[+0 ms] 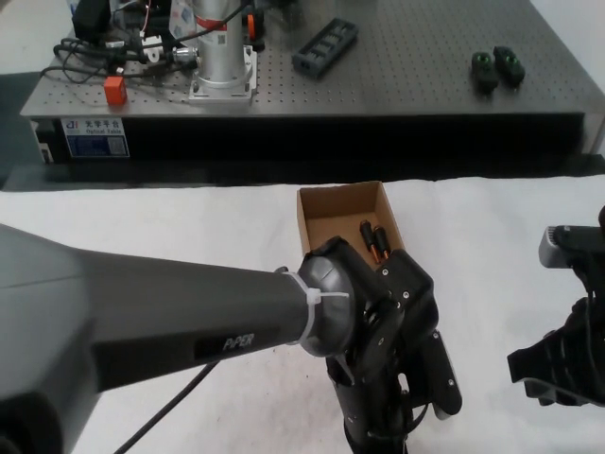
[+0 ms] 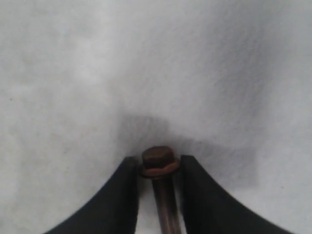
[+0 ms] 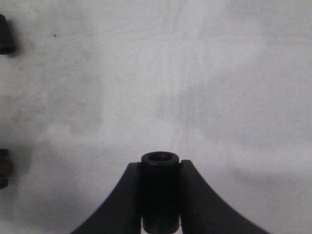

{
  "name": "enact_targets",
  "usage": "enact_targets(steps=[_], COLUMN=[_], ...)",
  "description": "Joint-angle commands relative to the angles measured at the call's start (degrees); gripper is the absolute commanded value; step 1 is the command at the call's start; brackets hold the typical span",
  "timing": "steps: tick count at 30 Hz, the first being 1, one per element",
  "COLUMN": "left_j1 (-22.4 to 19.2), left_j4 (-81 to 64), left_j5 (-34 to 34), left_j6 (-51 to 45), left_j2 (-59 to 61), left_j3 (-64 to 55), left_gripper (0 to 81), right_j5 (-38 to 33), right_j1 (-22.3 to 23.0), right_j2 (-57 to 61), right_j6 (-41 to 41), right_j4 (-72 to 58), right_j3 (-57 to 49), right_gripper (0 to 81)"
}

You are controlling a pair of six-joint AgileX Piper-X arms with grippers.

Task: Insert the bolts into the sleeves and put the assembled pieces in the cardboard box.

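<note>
Bolt (image 2: 158,161) pinched by the shank in the left gripper (image 2: 158,170), hex head just past the fingertips, over bare white cloth (image 2: 73,73) at near centre, just on the near side of the box (image 1: 317,218). Sleeve (image 3: 160,195) clamped lengthwise in the right gripper (image 3: 160,168), open bore showing past the tips, at the near right and well apart from the bolt. Likely step in hand: bringing the two together for insertion. To do it well, swing both wrists toward the gap between the arms, then line up shank and bore on one axis before closing in, to avoid catching on the rim at a tilt. Mind the bolt's pose: head outermost, other end of the shank hidden back between the fingers, so cannot tell how much stands free to enter. Probably worth turning the left wrist to lead with the plain end. Feed slowly and straight, with no side load, until seated head to rim. Keep the sleeve grip firm against the push, and ease the bolt grip only once well in. Stay clear of a loose dark part (image 3: 5,41) on the cloth left of the sleeve. Then across to the box, beside the finished pieces (image 1: 373,241) lying in its near right part.
</note>
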Motion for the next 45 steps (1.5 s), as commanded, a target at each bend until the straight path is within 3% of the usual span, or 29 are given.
enact_targets(steps=[1, 3, 8, 10, 14, 15, 18, 25, 30, 35, 41, 45], left_j1=[-0.09, -0.09, -0.09, -0.09, -0.09, -0.09, -0.09, -0.09, -0.09, 1.18, 7.24, 10.69], left_j4=[2.46, 3.42, 3.82, 4.21, 6.71, 7.38, 9.69, 8.01, 6.75, 3.08, -9.03, -19.89], left_j5=[-0.99, -0.99, -0.99, -0.99, -2.52, -4.37, -6.46, -4.19, -0.47, -3.38, 3.73, 4.25], left_j6=[0.45, 0.89, -0.03, -0.71, -3.22, -3.58, -2.61, -1.23, -0.56, -10.77, -27.42, -36.18], left_j2=[1.29, 1.29, 1.29, 1.29, 1.29, 1.29, 1.29, 1.29, 1.29, -2.25, -16.35, -27.26], left_j3=[0.18, 0.18, 0.18, 0.18, 0.18, 0.18, 0.18, 0.18, 0.18, 0.18, 2.03, 8.13], left_gripper=[8.2, 0.4, 1.9, 10.4, 44.7, 47.5, 39.0, 0.5, 0.0, 0.7, 0.7, 0.7], right_j5=[-0.57, -0.57, -0.57, -0.57, -0.57, -0.57, -1.10, -2.87, -2.87, -4.52, -16.00, -26.12], right_j1=[-0.28, -0.28, -0.28, -0.28, -0.28, -0.28, -0.28, -0.28, -0.28, -0.28, -0.28, 0.53], right_j2=[-0.55, -0.55, -0.55, -0.55, -0.55, -0.55, -0.55, -0.55, -0.55, -3.09, -12.48, -18.00], right_j6=[-0.48, -0.48, -0.48, -0.48, -0.48, -0.48, -0.48, -0.48, -0.48, -3.40, -3.33, 0.63], right_j4=[0.00, 0.00, 0.00, 0.00, 0.00, 0.00, 0.00, 0.00, 0.00, 0.00, -0.56, -2.07], right_j3=[-0.08, -0.08, -0.08, -0.08, -0.08, -0.08, -0.08, -0.08, -0.08, 0.08, 1.17, 3.65], right_gripper=[4.7, 4.7, 4.7, 4.7, 4.7, 4.7, 4.7, 4.7, 4.7, 4.7, 4.7, 4.7])
